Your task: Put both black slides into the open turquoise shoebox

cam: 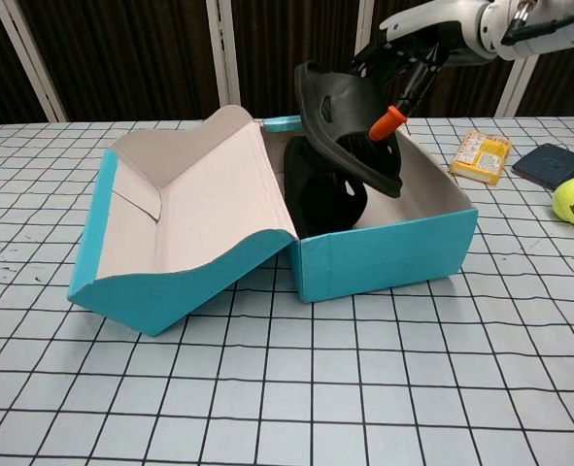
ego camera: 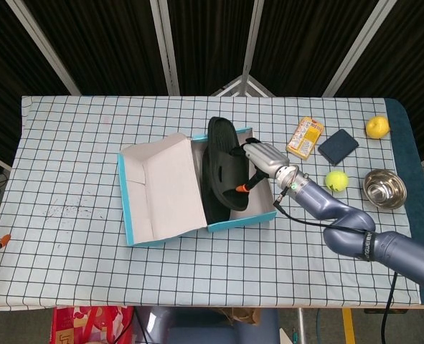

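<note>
The second black slide (cam: 350,126) is hanging tilted over the open turquoise shoebox (cam: 384,254), with the right hand (cam: 418,34) clamping it from above near its far end. The fingers are wrapping the slide's edge, an orange fingertip (cam: 387,123) showing against the strap's opening, so the shoe is riding strap-side out and slanting down toward the box's right half. That tilt is probably letting the low end go in first, into the space beside its mate.

The first black slide (cam: 323,194) is already lying inside the box, leaning against the left part of the compartment beside the lid hinge, which is leaving the right part of the floor free for the one in the air. The box lid (cam: 185,209) is lying folded open to the left on the checked tabletop (cam: 267,388), out of the arm's way.

To the right of the box, well apart from it, a yellow packet (ego camera: 305,137), a dark wallet (ego camera: 338,146), a tennis ball (ego camera: 334,180), a metal bowl (ego camera: 384,188) and a lemon (ego camera: 377,127) are sitting on the tabletop.

The left hand is partly showing at the left edge of the head view.
</note>
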Motion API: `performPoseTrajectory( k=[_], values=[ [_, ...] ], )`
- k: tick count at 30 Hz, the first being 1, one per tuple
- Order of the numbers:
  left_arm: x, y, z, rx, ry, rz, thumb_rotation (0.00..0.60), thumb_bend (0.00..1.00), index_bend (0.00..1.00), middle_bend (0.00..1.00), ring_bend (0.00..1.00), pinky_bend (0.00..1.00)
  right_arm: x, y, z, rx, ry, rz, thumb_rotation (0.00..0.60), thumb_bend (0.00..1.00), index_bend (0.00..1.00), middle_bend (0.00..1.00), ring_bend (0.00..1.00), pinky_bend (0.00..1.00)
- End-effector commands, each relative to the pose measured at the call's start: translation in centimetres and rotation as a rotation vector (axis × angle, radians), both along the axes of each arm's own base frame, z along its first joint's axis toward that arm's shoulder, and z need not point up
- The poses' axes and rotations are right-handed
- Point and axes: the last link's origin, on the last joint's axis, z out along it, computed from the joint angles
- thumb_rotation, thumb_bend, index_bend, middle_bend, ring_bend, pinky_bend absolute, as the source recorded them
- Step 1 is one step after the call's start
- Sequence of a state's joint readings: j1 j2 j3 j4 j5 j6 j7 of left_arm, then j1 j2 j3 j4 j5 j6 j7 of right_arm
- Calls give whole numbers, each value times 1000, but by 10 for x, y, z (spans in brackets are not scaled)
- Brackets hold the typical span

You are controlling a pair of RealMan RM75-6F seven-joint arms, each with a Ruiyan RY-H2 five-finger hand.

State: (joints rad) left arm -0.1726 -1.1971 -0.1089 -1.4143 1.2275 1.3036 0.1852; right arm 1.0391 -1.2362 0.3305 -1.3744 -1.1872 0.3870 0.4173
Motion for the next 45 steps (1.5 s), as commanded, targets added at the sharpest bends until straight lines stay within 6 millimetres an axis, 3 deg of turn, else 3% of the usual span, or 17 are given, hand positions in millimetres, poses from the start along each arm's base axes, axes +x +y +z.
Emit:
performPoseTrajectory(
  k=[1,25,45],
  values=[
    [0,0,0,0,4,3,600,284,105,0,3,89,-8,-1,-7,16,18,-13,600,188,522,496,210,0],
    [0,1,-4,-7,19,6,600,284,105,0,3,89,-26,-2,-6,32,51,-25,600,188,522,498,210,0],
    [1,3,-8,-17,34,10,600,284,104,0,3,90,-45,-2,-18,39,33,-28,600,188,526,500,210,0]
  ],
)
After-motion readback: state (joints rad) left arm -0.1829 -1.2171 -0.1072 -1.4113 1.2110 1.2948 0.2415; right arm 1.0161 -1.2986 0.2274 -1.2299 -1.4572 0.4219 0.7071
